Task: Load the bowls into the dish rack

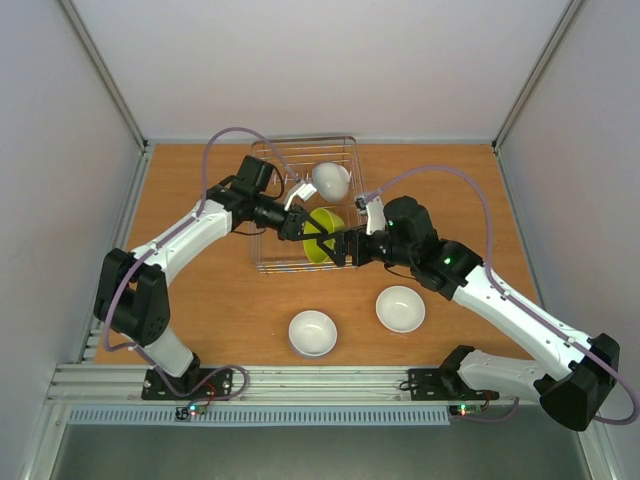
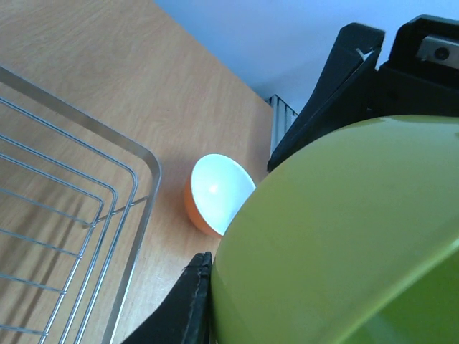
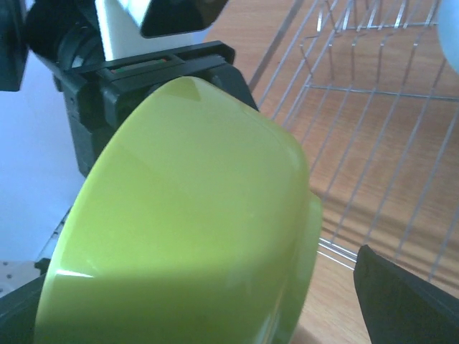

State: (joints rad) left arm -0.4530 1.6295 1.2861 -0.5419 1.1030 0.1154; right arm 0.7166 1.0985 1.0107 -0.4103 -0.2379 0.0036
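Observation:
The yellow-green bowl [image 1: 323,236] hangs tilted over the front right part of the silver wire dish rack [image 1: 275,262], between both grippers. My left gripper [image 1: 305,228] is shut on its rim; one black finger [image 2: 183,308] presses its outer wall [image 2: 344,236]. My right gripper [image 1: 338,247] is open astride the bowl [image 3: 186,229], its right finger [image 3: 409,301] apart from the rim. One white bowl [image 1: 331,180] lies in the rack's back right. Two white bowls [image 1: 312,332] [image 1: 400,308] sit on the table in front. The right one of these, orange on its outside, sits just outside the rack.
The rack's rim [image 2: 107,136] and its wire floor [image 3: 373,93] lie well below the bowl. Both arms cross the middle of the wooden table [image 1: 200,310]. Grey walls [image 1: 60,200] enclose the table on the left, back and right.

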